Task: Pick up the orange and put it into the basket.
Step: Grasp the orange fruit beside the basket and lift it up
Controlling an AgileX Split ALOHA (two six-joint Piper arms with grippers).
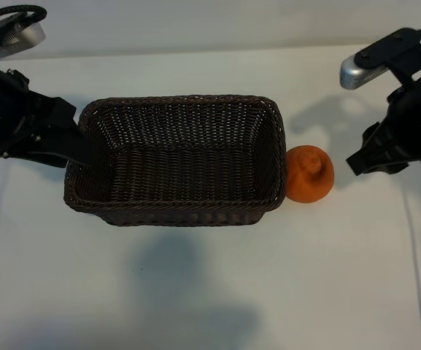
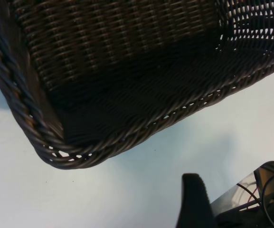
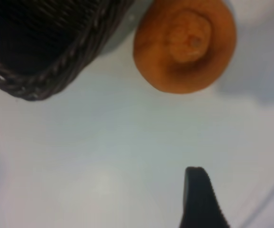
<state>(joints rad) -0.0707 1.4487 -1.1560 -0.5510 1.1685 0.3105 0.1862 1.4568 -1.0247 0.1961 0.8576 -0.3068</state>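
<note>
The left gripper sits at the basket's left end, its dark fingers reaching to the short wall there; its wrist view shows one finger over bare desk beside a rounded basket corner, and the fingers stand fairly wide with nothing between them. The basket lies in the middle of the white desk, its long axis running left to right, open side up; it is dark brown wicker with rounded corners and a braided rim, and holds nothing. Just beside its right end, touching or nearly touching the near right corner, rests the orange on the desk. It is small, round and matte, with no clear long axis, and its puckered, raised stem end points upward toward the camera. Right of it, apart from the fruit, hangs the right gripper, its fingers spread moderately wide and holding nothing, over the desk.
</note>
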